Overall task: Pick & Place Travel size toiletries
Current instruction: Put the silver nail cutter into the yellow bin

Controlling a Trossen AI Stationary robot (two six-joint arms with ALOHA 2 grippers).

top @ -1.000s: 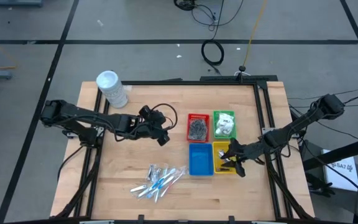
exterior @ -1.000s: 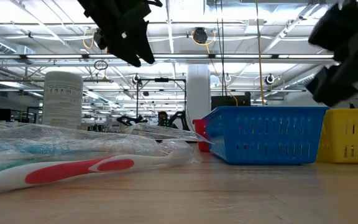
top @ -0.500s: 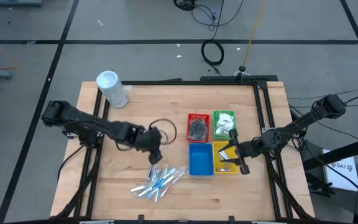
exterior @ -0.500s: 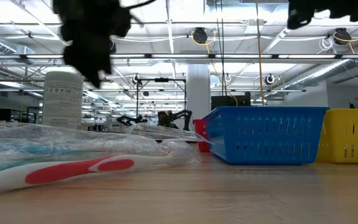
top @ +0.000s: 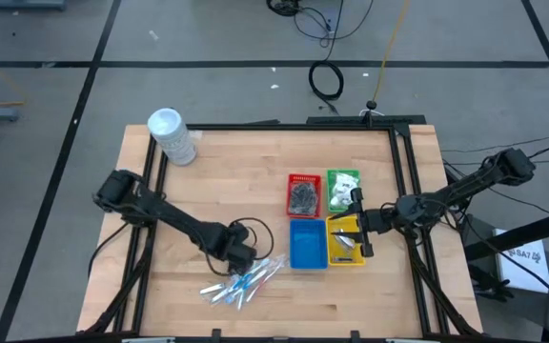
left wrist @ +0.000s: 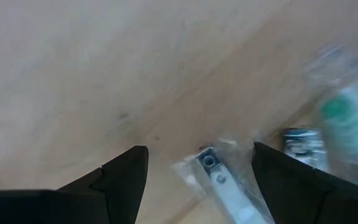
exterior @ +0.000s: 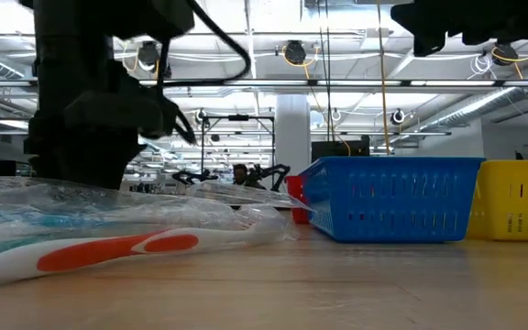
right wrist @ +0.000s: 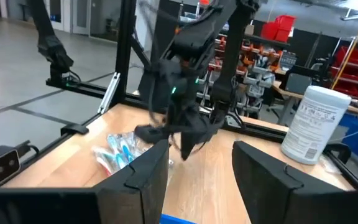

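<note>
A pile of slim clear-wrapped sticks (top: 246,278) lies flat on the wooden table near its front edge; in the low view a red-and-white one (exterior: 108,252) lies nearest. My left gripper (top: 241,257) points down over the pile's far end, open. Its fingers stand on either side of one wrapped stick's end (left wrist: 219,180), just above it. My right gripper (top: 355,226) hovers level over the yellow tray (top: 346,255), open with nothing between its fingers (right wrist: 197,180). Dark grey bundles fill the red tray (top: 303,194), and white packets fill the green tray (top: 343,189).
A tall white tub (top: 172,136) stands at the far left corner. The blue tray (top: 307,244) sits beside the yellow one, right of the pile. A black frame (top: 403,171) borders the table. Bare wood lies at the table's left and near right.
My left gripper has swung from the table's middle toward the near edge and down to the pile of wrapped sticks, tipping over until it points straight down. My right gripper has risen well clear over the yellow tray and tipped up until level.
</note>
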